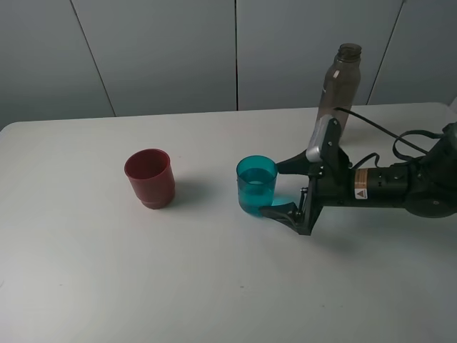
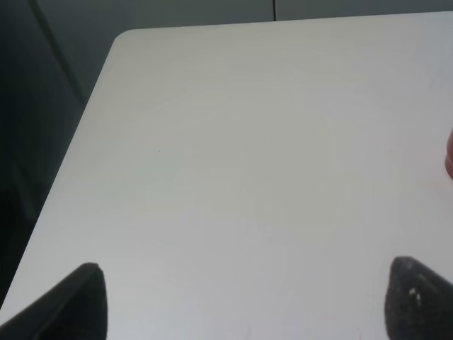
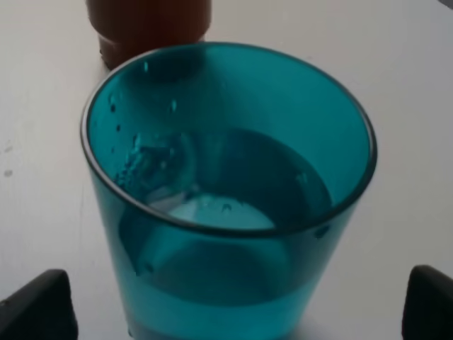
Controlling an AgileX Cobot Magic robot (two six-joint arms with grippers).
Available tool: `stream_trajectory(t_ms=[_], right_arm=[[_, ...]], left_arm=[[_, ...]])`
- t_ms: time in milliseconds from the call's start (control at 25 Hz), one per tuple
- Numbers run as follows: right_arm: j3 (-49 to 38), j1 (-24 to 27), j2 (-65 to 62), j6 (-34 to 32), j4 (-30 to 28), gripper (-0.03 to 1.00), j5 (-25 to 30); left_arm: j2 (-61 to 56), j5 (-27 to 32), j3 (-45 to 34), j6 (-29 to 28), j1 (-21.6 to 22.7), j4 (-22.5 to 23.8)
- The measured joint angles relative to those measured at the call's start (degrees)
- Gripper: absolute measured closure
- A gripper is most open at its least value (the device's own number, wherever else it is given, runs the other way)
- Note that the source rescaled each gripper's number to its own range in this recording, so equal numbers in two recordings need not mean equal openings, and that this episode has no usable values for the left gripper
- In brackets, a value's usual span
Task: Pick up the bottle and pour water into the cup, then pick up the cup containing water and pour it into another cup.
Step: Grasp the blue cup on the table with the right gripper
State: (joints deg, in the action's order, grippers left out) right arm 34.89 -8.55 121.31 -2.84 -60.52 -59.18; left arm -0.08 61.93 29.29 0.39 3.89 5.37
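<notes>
The teal cup (image 1: pixel 256 187) stands upright mid-table with water in its lower part, and it fills the right wrist view (image 3: pixel 226 198). My right gripper (image 1: pixel 272 189) reaches in from the right, open, with one finger on each side of the cup; its fingertips (image 3: pixel 35 308) show wide of the cup's walls. The tall smoky bottle (image 1: pixel 341 86) stands upright behind the right arm, uncapped. The dark red cup (image 1: pixel 150 179) stands upright to the left, also seen beyond the teal cup (image 3: pixel 148 28). My left gripper (image 2: pixel 248 304) hangs open over bare table.
The white table (image 1: pixel 214 286) has a rounded far-left corner (image 2: pixel 127 39) with a dark drop beyond it. A black cable (image 1: pixel 385 132) loops over the right arm near the bottle. A sliver of the red cup (image 2: pixel 449 156) shows in the left wrist view.
</notes>
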Motion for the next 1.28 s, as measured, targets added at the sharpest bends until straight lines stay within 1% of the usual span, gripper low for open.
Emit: stream_trajectory(t_ms=[480, 840, 1040, 1280], right_arm=[[0.1, -1.6, 0.0, 0.6, -0.3, -0.03, -0.9], [3.3, -2.1, 0.1, 1.0, -0.2, -0.03, -1.3], [3.5, -2.1, 0.1, 1.0, -0.2, -0.03, -1.3], [3.5, -3.3, 0.1, -1.7, -1.0, -0.03, -2.8]], left_arm=[[0.0, 0.0, 0.0, 0.0, 0.0, 0.0], [0.0, 0.0, 0.0, 0.0, 0.0, 0.0], [0.0, 0.0, 0.0, 0.0, 0.0, 0.0], [0.0, 0.0, 0.0, 0.0, 0.0, 0.0]])
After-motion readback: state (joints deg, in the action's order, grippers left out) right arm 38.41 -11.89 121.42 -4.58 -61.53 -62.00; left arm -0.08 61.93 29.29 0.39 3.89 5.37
